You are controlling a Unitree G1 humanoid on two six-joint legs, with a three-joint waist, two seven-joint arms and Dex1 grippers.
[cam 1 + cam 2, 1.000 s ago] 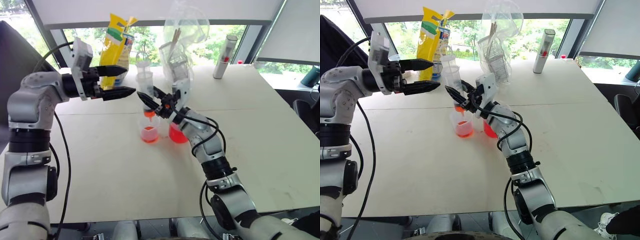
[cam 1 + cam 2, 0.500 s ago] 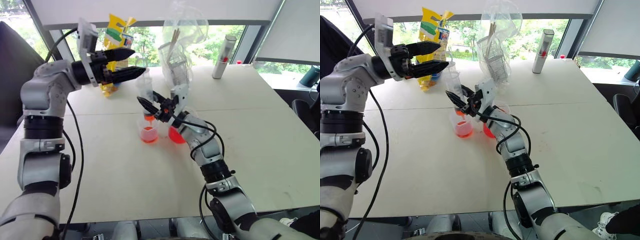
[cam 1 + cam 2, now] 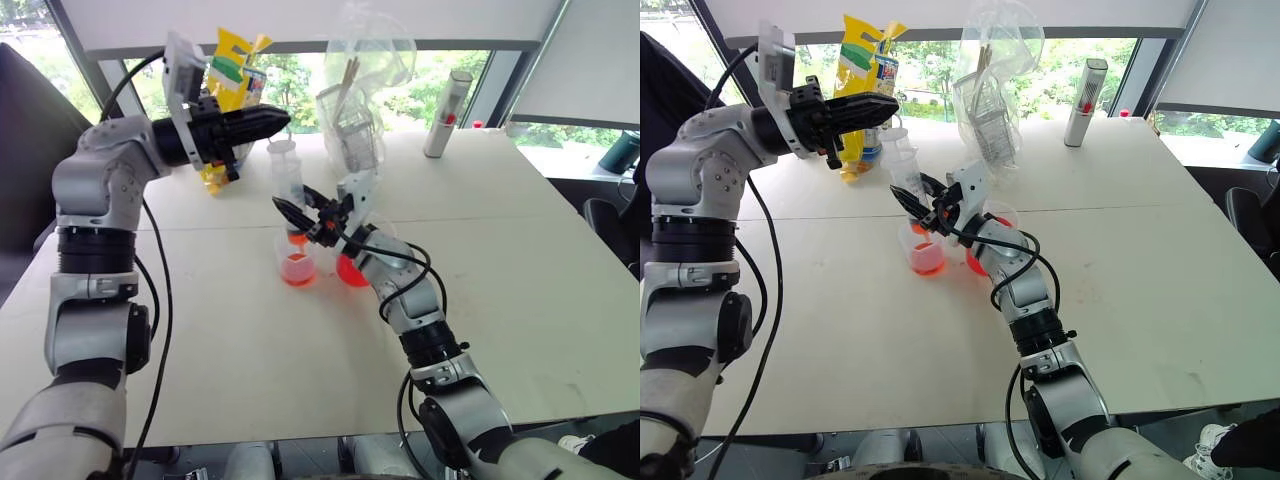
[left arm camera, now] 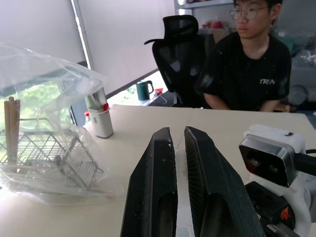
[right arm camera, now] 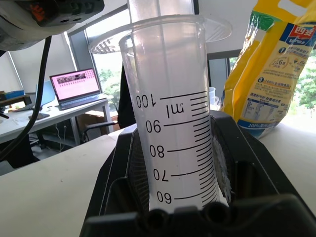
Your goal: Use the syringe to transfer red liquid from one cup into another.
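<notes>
So the left gripper (image 3: pixel 272 121) hangs just above the syringe's plunger, jaws pressed together and empty. Right gripper (image 3: pixel 305 215) has its jaws clamped on the syringe (image 3: pixel 288 190), tip over the smaller cup (image 3: pixel 298 262) directly below, larger cup (image 3: pixel 352 266) just beside, on the counter (image 3: pixel 520 250).

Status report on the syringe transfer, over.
Right gripper shut on the syringe, tip over the smaller cup. Left gripper shut, empty, above the plunger. Larger cup beside it; nothing in the way.

pale table (image 3: pixel 520 250) with two cups (image 3: pixel 298 266), bagged rack (image 3: pixel 352 135), snack pouch (image 3: pixel 228 95)
</notes>
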